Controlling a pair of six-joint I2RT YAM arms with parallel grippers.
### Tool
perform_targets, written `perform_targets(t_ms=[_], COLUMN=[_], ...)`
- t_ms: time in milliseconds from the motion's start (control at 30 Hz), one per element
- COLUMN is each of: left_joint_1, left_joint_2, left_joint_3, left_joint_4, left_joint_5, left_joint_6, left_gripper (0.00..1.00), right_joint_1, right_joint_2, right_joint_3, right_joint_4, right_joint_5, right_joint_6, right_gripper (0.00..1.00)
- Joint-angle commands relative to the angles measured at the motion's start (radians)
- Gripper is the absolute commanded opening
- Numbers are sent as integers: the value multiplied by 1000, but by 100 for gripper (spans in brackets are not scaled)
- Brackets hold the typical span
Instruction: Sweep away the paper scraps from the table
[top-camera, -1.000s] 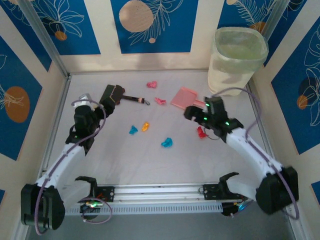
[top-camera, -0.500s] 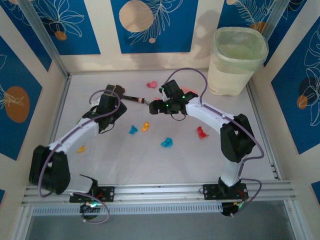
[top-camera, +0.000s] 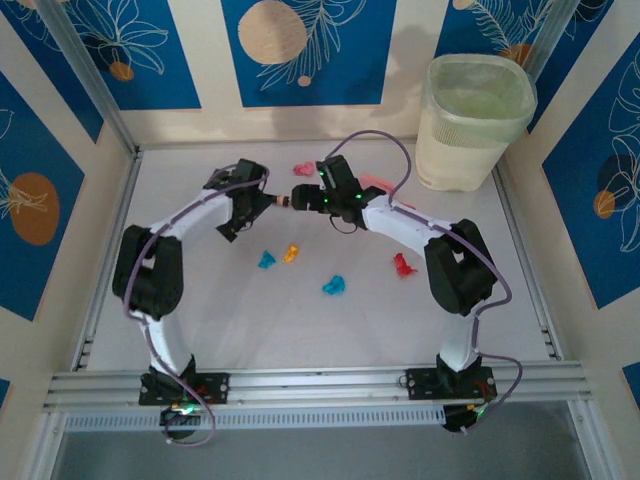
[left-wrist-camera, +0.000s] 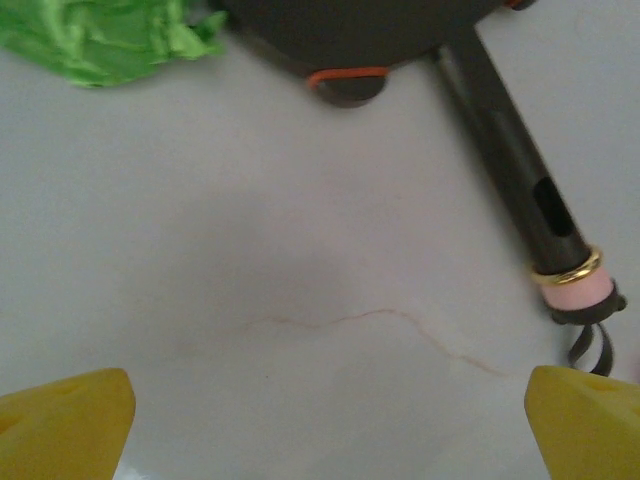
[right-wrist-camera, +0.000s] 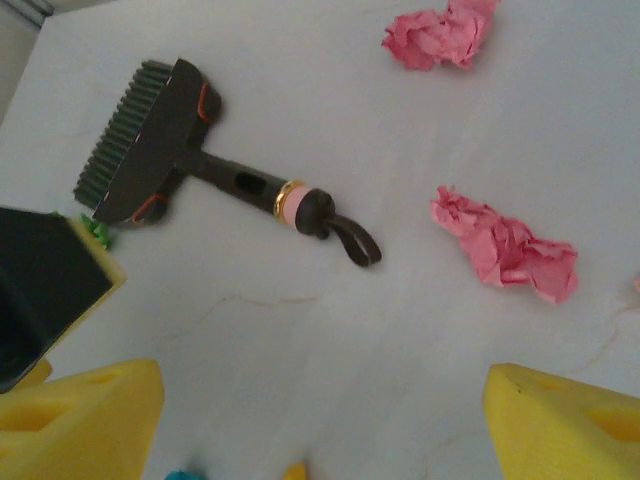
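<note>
Well, your left gripper (left-wrist-camera: 325, 420) and right gripper (right-wrist-camera: 320, 415) hung wide open and empty by one brush (right-wrist-camera: 150, 135); they could have bumped.

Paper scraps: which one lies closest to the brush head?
The green scrap, right beside the brush head; the pink scraps lie clearly farther off.

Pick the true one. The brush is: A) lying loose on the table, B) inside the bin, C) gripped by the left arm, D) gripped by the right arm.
A: the brush lies flat on the table, with nothing closed on its handle.
</note>
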Motion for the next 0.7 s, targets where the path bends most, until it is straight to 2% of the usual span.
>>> perform_targets(t_ms=[0,133,267,433,500,667], left_joint_1=[-14,-14,-13,-8,-4,31], left_joint_2=[61,141,211,263,243,131], left_joint_3=[94,180,240,290,271,150], left_joint_4=[-115,-140,-125,-123,-111,-67], left_joint_5=[-9,-14,0,22,6,-30], left_joint_6=[-67,-112,-182,-198,-191,-164], left_gripper=[100,99,97,96,98,100], right_joint_1=[-14,-32,-27,-30,-31,-43], right_joint_2=[20,8,-26,-16,20,196], right_joint_3=[-72,-115,-159,-162,-109,159], right_joint_4=[149,184,220,225,191,-13], right_joint_5=[28,-41,-45,-82,-161,-322], right_joint_6=[-10,-12,-36,-79,-123,-215], right_gripper=[84,81,80,80,79,67])
